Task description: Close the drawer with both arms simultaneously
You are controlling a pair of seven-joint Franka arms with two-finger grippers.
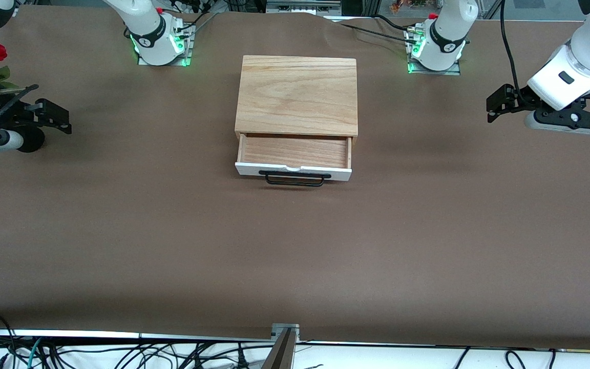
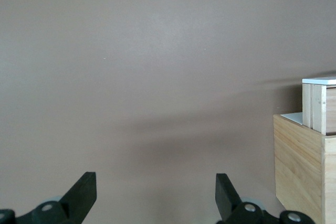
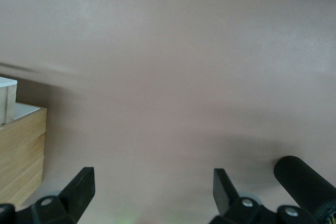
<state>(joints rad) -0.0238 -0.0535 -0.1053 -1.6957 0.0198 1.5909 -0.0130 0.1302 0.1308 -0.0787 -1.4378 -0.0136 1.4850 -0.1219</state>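
front view: drawer (image 1: 294,159) stands pulled out of its oak box (image 1: 297,95); left end effector (image 1: 500,102) and right end effector (image 1: 51,117) hover over the bench (image 1: 295,246) ends, both spread wide, holding nothing.

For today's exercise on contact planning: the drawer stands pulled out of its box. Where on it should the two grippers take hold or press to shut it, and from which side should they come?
On the white front panel of the drawer, either side of the black bar handle, coming from the front-camera side. The panel is flat and faces that way. The left gripper and right gripper hang open over the table's ends.
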